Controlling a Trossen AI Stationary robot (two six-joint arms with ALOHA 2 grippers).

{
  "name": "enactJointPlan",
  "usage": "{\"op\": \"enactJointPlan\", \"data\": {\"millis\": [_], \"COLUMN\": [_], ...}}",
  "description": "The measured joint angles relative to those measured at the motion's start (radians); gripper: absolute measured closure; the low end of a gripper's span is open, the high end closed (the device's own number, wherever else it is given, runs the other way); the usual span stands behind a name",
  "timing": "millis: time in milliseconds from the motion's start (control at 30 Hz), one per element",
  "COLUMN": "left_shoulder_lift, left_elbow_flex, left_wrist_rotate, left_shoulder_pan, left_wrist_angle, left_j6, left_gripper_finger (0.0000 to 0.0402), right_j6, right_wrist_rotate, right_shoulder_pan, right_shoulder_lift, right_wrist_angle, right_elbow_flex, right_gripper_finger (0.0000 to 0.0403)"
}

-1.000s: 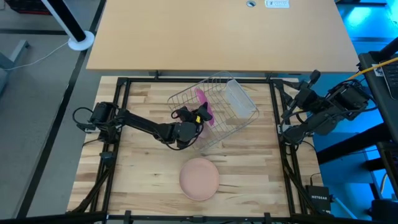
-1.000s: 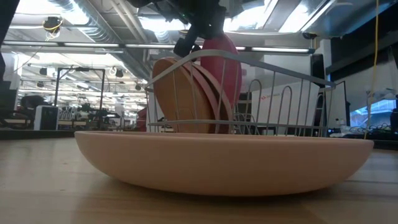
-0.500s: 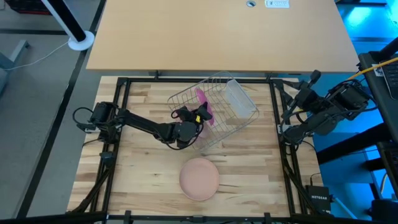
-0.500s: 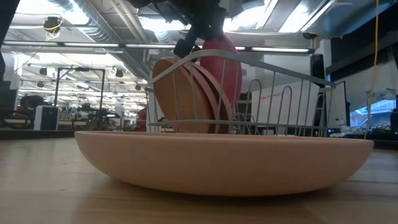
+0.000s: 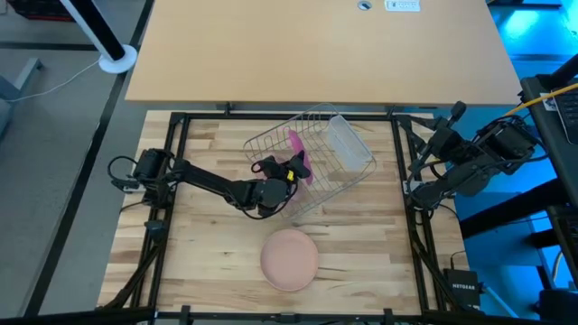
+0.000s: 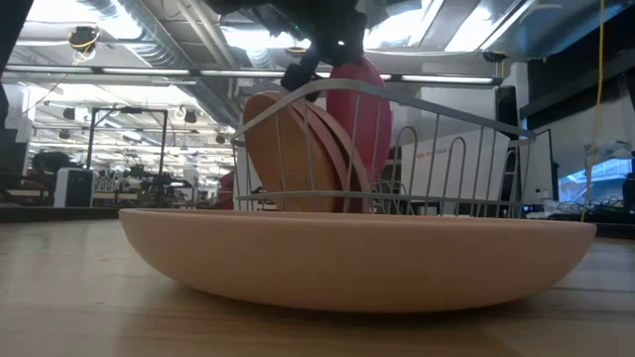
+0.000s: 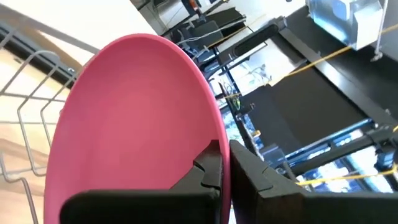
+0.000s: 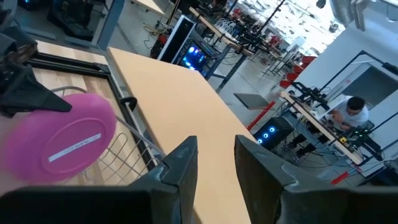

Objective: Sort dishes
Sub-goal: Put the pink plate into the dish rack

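The magenta-pink plate [image 5: 294,153] stands on edge inside the silver wire rack [image 5: 316,181]. It shows in the low view [image 6: 359,124] and fills the left wrist view [image 7: 137,124]. My left gripper [image 5: 287,171] is shut on its rim from the side. A tan-brown plate [image 6: 293,154] stands on edge in the rack beside it. The pale peach plate [image 5: 289,259] lies flat on the table near the front, and is large in the low view [image 6: 357,253]. My right gripper [image 8: 217,168] waits open at the table's right edge [image 5: 442,171]. My left gripper pinches the magenta-pink plate's rim at its upper edge [image 7: 212,138] between its two fingers, one finger on each face. The fingers come nearly level from the table's left. The plate stands nearly upright inside the rack; the peach plate hides its lower edge.
A clear plastic cup [image 5: 348,144] lies in the rack's far right part. The rack's wires [image 6: 446,119] rise around the standing plates. Bare wood lies left and right of the peach plate. A tan tabletop [image 5: 316,54] lies beyond the far edge.
My left gripper has shifted slightly toward the table's right with the magenta-pink plate, which now stands a little apart from the tan-brown plate in the rack.
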Motion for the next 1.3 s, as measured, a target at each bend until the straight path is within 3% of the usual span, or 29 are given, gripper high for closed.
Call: {"op": "enactJointPlan", "data": {"millis": [400,500,733,1000,1300], "left_shoulder_lift": [0.001,0.001,0.001,0.002,0.002], "left_elbow_flex": [0.0,0.0,0.0,0.0,0.0], "left_wrist_rotate": [0.017,0.016,0.014,0.014,0.018], "left_shoulder_pan": [-0.001,-0.001,-0.001,-0.001,-0.002], "left_wrist_angle": [-0.002,-0.003,-0.001,-0.001,-0.001], "left_j6": [0.065,0.053,0.031,0.013,0.013], "left_gripper_finger": [0.04,0.04,0.0399,0.0398,0.0397], "right_j6": [0.018,0.053,0.285,0.392,0.392], "right_wrist_rotate": [-0.231,-0.246,-0.056,0.167,0.171], "right_shoulder_pan": [0.0,0.0,0.0,0.0,0.0], "right_shoulder_lift": [0.009,0.014,0.013,0.021,0.102], "right_wrist_angle": [0.0,0.006,0.028,0.423,0.815], "right_elbow_flex": [0.0,-0.031,-0.258,-0.582,-0.749], "right_gripper_finger": [0.0292,0.0292,0.0292,0.0292,0.0292]}}
